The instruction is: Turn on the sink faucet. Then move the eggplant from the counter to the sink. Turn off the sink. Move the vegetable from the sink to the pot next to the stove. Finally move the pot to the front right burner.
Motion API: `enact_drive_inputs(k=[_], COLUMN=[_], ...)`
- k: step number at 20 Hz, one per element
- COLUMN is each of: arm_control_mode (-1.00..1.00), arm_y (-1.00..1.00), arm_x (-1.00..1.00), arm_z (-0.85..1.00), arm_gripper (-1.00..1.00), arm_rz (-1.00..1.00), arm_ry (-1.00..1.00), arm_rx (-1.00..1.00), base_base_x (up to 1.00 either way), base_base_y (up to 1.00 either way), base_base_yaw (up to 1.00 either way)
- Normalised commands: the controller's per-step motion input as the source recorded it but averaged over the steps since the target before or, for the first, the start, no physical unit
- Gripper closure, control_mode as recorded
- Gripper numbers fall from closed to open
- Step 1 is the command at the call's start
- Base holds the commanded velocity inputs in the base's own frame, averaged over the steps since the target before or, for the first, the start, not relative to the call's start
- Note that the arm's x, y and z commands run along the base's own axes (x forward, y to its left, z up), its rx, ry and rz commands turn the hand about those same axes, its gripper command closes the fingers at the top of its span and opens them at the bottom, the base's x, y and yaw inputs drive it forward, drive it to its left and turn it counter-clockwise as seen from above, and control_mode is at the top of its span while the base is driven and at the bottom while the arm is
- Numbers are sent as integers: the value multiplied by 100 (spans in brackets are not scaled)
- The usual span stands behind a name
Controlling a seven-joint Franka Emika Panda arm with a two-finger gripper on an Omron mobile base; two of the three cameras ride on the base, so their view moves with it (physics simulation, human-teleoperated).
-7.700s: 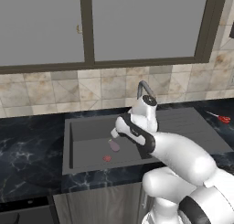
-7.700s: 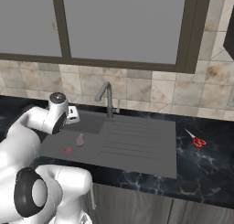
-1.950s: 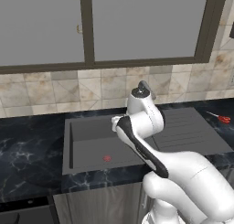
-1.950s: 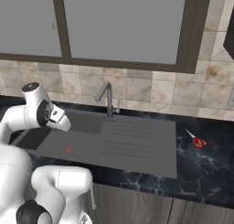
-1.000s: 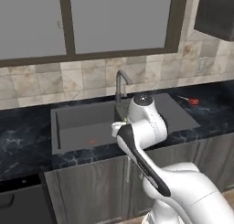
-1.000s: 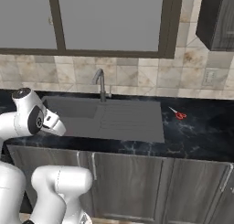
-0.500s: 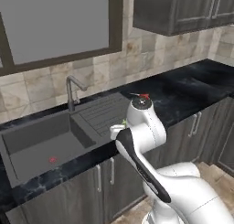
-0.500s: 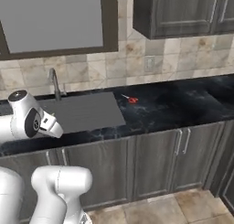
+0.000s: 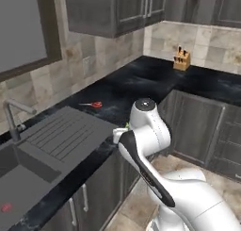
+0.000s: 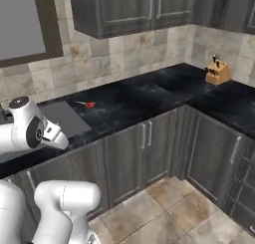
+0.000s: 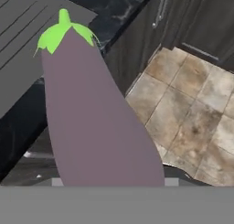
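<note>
Up close, the eggplant [image 11: 93, 122] hides the gripper's fingertips.

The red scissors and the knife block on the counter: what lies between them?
In the right base view, only bare black counter lies between the red scissors and the knife block; it bends round the corner, and nothing stands on that stretch.

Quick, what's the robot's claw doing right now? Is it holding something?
Claw: closed on the eggplant, holding it up over the counter edge.
</note>
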Motion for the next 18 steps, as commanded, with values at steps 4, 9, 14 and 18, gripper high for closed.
enact_drive_inputs(k=[4,9,14,18], arm_control_mode=[100,100,100,100], arm_y=[0,0,0,0], arm_x=[0,0,0,0], arm_z=[0,0,0,0], arm_gripper=[100,100,100,100], arm_rz=[0,0,0,0], arm_ry=[0,0,0,0], arm_rx=[0,0,0,0], base_base_x=[-15,-7,0,0], base_base_y=[0,0,0,-3], base_base_yaw=[-64,-65,-64,-62])
